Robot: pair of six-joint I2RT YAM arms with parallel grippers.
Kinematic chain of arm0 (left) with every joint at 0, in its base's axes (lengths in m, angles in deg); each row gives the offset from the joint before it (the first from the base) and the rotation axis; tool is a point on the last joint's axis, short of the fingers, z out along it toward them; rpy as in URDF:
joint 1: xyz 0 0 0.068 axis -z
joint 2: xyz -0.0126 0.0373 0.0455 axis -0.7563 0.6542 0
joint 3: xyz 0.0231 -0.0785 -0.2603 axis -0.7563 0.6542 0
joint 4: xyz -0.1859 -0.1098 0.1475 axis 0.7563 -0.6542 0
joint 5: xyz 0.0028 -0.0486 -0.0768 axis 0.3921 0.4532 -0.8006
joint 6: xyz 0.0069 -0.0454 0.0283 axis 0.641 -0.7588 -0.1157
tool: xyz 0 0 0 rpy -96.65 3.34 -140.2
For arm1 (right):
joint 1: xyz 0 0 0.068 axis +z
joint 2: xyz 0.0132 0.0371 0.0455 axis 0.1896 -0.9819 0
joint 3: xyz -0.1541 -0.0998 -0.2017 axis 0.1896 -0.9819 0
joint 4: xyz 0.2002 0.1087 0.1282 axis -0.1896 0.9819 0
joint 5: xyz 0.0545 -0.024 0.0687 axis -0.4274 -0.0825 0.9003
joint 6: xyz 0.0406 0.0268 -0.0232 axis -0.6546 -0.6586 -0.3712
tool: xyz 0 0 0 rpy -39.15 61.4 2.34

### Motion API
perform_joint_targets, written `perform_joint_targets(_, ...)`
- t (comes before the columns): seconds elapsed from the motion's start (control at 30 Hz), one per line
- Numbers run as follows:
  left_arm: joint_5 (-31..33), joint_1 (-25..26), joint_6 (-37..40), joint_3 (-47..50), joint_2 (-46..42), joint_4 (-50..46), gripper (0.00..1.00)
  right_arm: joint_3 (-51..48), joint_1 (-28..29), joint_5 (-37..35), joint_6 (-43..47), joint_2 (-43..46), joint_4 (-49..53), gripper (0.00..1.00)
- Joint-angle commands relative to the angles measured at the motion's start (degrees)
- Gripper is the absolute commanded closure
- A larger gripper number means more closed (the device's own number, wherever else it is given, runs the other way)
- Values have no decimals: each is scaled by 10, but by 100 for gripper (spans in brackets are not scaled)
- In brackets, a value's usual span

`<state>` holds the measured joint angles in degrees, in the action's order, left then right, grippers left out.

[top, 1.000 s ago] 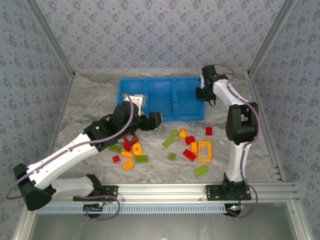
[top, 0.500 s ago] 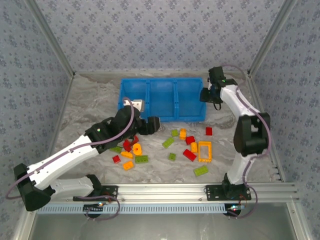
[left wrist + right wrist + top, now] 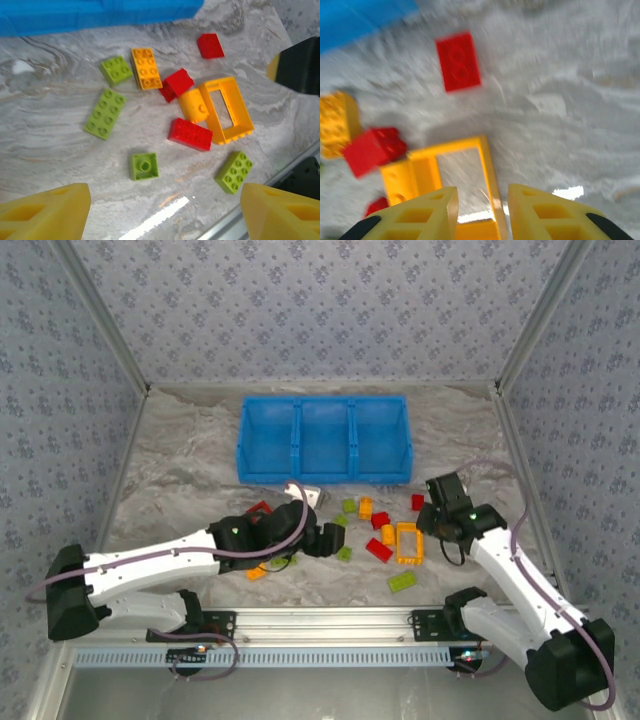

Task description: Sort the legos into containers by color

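Note:
The legos lie scattered on the marble table in front of the blue containers [image 3: 325, 440]. My left gripper [image 3: 326, 539] hovers open and empty over them, its fingers [image 3: 45, 210] wide apart. Below it lie a small green square brick [image 3: 144, 166], a red brick [image 3: 190, 134] and a green brick [image 3: 234, 172]. My right gripper [image 3: 437, 519] hangs low over the orange frame [image 3: 408, 543]. Its jaws [image 3: 482, 210] stand a little apart, above the frame's right bar [image 3: 490, 167], not clamped on it. A red brick [image 3: 458, 61] lies beyond.
More bricks lie around: a green two-by-four [image 3: 105, 113], an orange brick [image 3: 145, 68], a red one [image 3: 210, 45]. The table's metal front rail [image 3: 330, 620] runs in front of both grippers. Patterned walls enclose the table on three sides.
My right arm has swung from the bin's right compartment down to the orange frame on the table. My left arm has moved from beside the bin toward the front, over the bricks.

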<state>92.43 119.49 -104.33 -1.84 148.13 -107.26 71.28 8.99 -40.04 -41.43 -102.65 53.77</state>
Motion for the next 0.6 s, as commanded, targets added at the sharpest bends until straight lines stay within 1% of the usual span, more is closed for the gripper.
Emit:
perform_joint_targets(0.0, 26, 27, -21, 6, 7, 46, 21, -26, 9, 19, -47, 0, 5, 69)
perform_joint_targets(0.17, 47, 61, -20, 17, 20, 87, 21, -42, 15, 35, -33, -37, -25, 72)
perform_joint_targets(0.3, 46, 80, -20, 15, 40, 107, 21, -44, 15, 34, -28, -82, -31, 75)
perform_joint_targets(0.43, 44, 88, -26, 10, 57, 114, 21, -43, 14, 18, -24, -101, -29, 77)
perform_joint_targets(0.57, 45, 88, -26, 7, 61, 117, 21, -50, 15, 17, -19, -111, -36, 78)
